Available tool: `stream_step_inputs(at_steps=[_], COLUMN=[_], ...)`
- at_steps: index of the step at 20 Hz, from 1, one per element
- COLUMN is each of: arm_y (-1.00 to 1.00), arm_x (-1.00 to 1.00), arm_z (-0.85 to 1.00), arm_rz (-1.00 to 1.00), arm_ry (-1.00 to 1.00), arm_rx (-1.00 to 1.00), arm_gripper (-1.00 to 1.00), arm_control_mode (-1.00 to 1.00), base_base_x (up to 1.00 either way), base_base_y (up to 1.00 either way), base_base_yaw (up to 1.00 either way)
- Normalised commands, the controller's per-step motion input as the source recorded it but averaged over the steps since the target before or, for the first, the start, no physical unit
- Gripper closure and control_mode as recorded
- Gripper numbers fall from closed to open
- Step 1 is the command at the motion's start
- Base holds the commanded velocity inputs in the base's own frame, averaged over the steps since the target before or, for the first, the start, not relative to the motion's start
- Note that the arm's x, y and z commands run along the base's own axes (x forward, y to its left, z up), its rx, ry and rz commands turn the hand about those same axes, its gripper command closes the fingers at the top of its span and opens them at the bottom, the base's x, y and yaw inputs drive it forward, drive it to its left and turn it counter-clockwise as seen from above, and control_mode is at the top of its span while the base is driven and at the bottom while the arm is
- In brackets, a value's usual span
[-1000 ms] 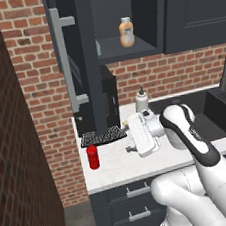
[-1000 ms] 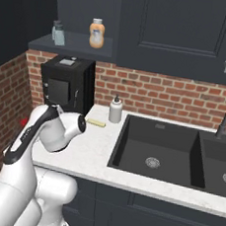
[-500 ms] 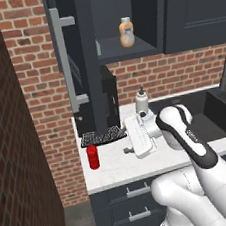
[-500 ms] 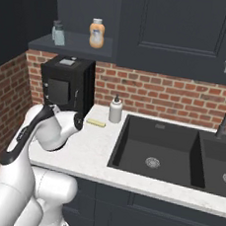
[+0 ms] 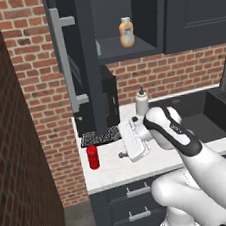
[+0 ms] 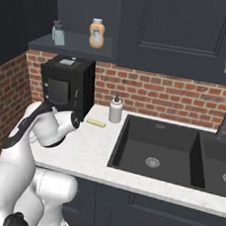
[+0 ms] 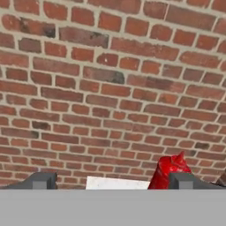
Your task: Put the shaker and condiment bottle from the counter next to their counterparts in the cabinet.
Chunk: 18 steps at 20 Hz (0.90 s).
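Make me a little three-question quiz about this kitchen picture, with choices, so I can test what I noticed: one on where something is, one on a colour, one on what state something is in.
1. Where does the condiment bottle stand?
A. On the counter near its left end, before the brick wall
B. In the sink
C. On the cabinet shelf

2. What colour is the bottle on the cabinet shelf?
A. Green
B. Orange with a pale cap
C. Black

3. How is the gripper?
A. Shut on the red bottle
B. Shut on nothing
C. Open, holding nothing

Answers: 1 A, the condiment bottle stands on the counter near the brick wall. 2 B, the orange bottle sits on the cabinet shelf. 3 C, the gripper has its fingertips wide apart, with the red bottle ahead of them.
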Motion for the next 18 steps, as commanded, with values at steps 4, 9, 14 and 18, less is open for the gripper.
stream_step_inputs(at_steps=[4,9,14,18], arm_y=[0.16,0.04,0.00,-0.03], arm_x=[0.00,0.38,0.47,0.12], arm_z=[-0.34,-0.50,-0.50,-0.12], arm_rz=[0.00,-0.08,-0.15,-0.05], arm_ry=[0.00,0.01,0.00,0.03], arm_rx=[0.00,0.02,0.05,0.01], arm_gripper=[-1.00,-1.00,-1.00,-1.00], arm_control_mode=[-1.00,-1.00,-1.00,-1.00], base_base_x=[0.00,0.00,0.00,0.00], base_base_y=[0.00,0.00,0.00,0.00], base_base_yaw=[0.00,0.00,0.00,0.00])
